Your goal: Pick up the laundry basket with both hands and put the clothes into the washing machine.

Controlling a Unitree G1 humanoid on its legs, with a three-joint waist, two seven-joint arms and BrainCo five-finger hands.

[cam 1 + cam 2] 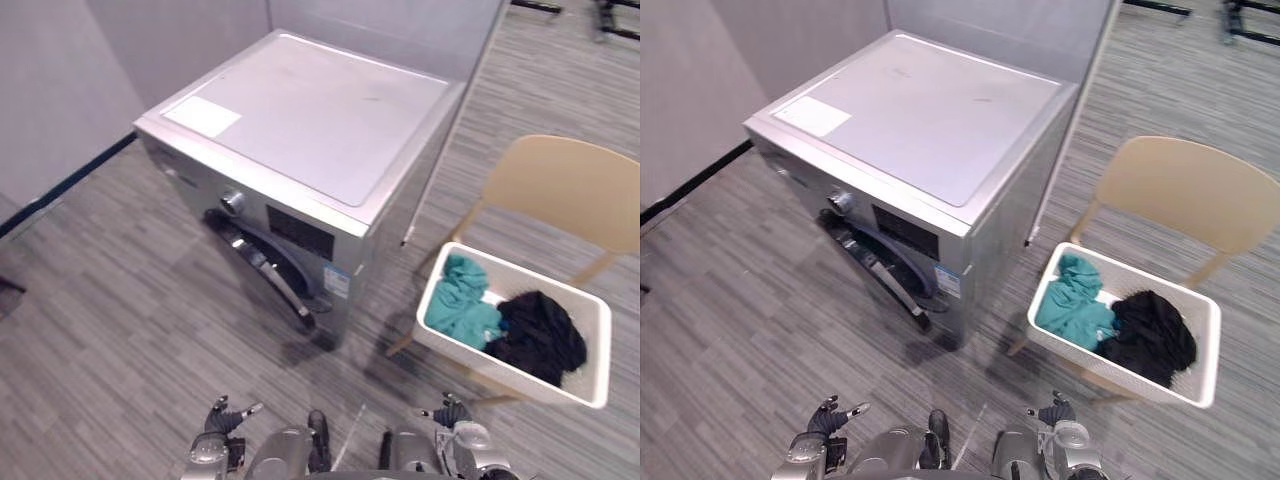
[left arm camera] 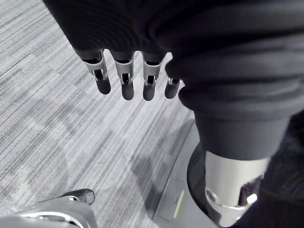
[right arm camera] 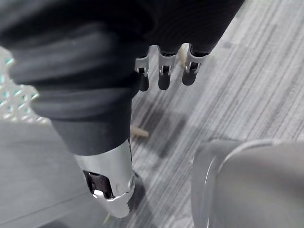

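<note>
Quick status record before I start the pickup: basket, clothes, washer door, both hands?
basket: white laundry basket, on the beige chair, to the right of the washing machine
contents: teal garment and black garment, both inside
washer door: front door stands ajar
left hand: open, low over the floor, holding nothing
right hand: open, low over the floor, holding nothing
progress: basket not yet gripped

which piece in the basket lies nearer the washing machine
The teal garment: it fills the laundry basket's end beside the washing machine, while the black garment lies at the far end.
</note>
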